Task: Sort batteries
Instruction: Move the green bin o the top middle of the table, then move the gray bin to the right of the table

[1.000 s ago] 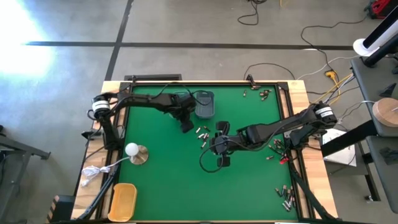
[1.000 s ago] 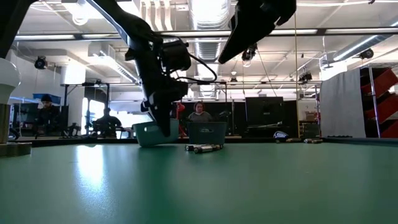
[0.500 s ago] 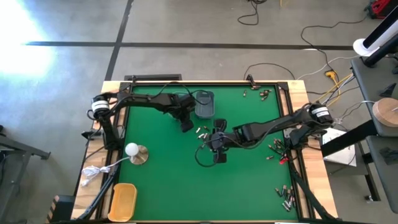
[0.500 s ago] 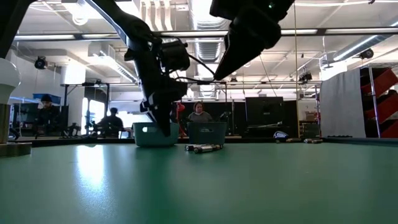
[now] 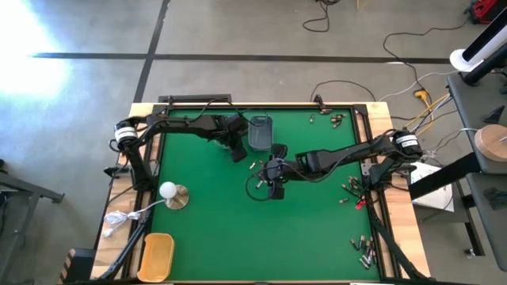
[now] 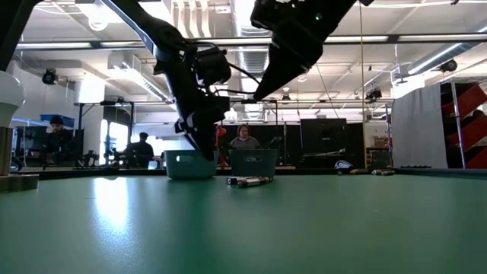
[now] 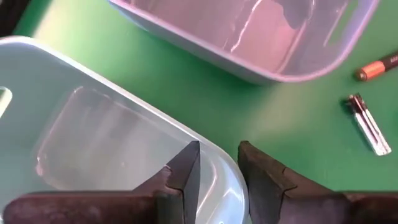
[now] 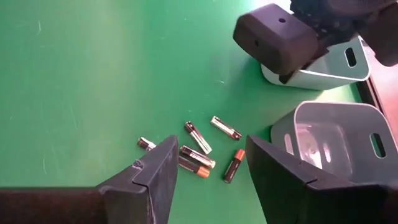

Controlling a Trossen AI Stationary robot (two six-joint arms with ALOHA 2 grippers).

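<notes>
Right wrist view: right gripper (image 8: 207, 163) hanging over bare green mat, fingers parted with a clear gap, nothing between them. Small cluster of batteries (image 8: 198, 150) lying flat just ahead of the fingertips, five or so loose cells, some side by side and nearly touching. Long axes mixed: two slanting one way, copper-ended cell (image 8: 233, 165) slanting the other, none lined up with the finger gap. Grey tray (image 8: 329, 144) just past the cluster, pale blue tray (image 8: 329, 70) beyond, with left arm's dark body over it.

High view: cluster (image 5: 256, 165) between the two arms, right gripper (image 5: 274, 188) at its right side and partly over it; more cells scattered at the right edge and far corner.

Left wrist view: left gripper (image 7: 219, 168) astride the rim of the pale blue tray (image 7: 93, 137), one finger inside, one outside, jaws narrowly apart and seemingly loose on the wall. Two cells (image 7: 367, 121) off to one side, well clear.

Judgement: right arm better placed for the next pick; wrist turn likely needed to square the fingers across whichever cell is chosen.
</notes>
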